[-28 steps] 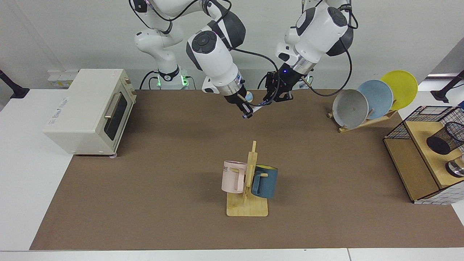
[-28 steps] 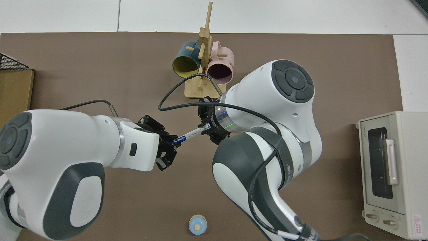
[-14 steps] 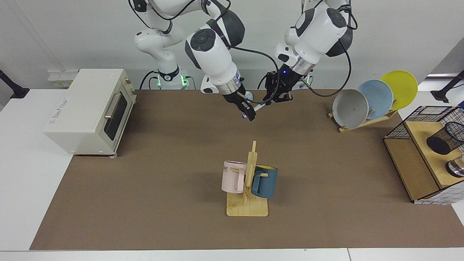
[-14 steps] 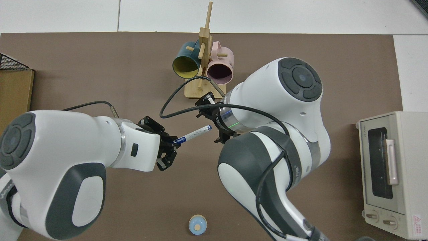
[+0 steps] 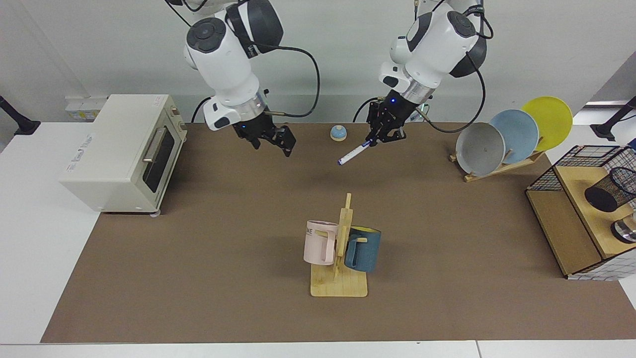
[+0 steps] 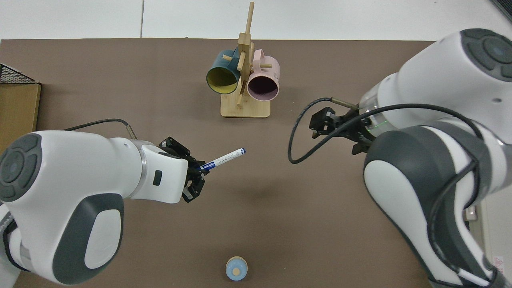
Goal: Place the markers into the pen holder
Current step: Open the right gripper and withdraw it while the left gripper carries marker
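A: White wall behind; brown mat (image 5: 223,258) over a white table. Toaster oven (image 5: 121,151) at the mat's far corner on the right arm's side, plate rack (image 5: 502,166) at the opposite far corner, mug tree (image 5: 340,258) near the front edge at the middle.

B: Change from a second ago?

A: Handover done. Both grippers were then on the marker (image 5: 354,153); now only the left gripper (image 5: 383,136) has it, fingers closed on the capped end, barrel slanting down and out, clear of the mat, above the far edge's middle. In the top view the marker (image 6: 222,159) sticks out of that gripper (image 6: 196,176) toward mid-mat.

B: Right arm?

A: The right gripper (image 5: 278,139) has let go and swung back toward the toaster oven; fingers parted, nothing between them. It is still moving.

B: Target?

A: Pen holder (image 5: 610,189) on the wooden shelf (image 5: 591,209) inside the wire basket (image 5: 576,166), off the mat's edge beyond the plate rack, well apart from the marker. It looks tilted, mouth not straight up.

B: Meaning?

A: The marker sits with the arm nearer the holder. Carry and insertion not yet done. Judged risk: the tilted mouth demands careful tip alignment.
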Controlling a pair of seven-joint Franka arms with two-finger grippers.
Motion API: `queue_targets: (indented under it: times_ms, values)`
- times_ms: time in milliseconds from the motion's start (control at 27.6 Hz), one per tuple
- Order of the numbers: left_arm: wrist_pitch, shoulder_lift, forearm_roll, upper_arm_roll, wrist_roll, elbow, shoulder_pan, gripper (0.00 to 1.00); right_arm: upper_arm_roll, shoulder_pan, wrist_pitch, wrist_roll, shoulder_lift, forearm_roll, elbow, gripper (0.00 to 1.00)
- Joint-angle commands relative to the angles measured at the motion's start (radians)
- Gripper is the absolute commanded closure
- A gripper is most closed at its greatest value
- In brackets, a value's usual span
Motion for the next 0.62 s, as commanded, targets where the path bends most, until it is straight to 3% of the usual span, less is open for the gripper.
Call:
queue_targets:
  times_ms: [0,109,290,579]
  values:
    - [-0.009,-0.021,0.036,0.009,-0.013,-0.022,0.005,1.0,0.01,-0.066,-0.052,-0.254,-0.038,-0.123,-0.011,0.0]
    - [-0.018,-0.021,0.089,0.009,-0.045,-0.021,0.007,1.0,0.01,-0.109,-0.053,-0.349,-0.049,-0.163,-0.012,0.0]
    - [-0.065,-0.018,0.181,0.012,-0.047,-0.012,0.041,1.0,0.012,-0.169,-0.046,-0.452,-0.058,-0.166,-0.012,0.0]
    - [-0.127,-0.011,0.447,0.016,-0.041,0.013,0.073,1.0,0.01,-0.201,-0.041,-0.467,-0.075,-0.161,-0.012,0.0]
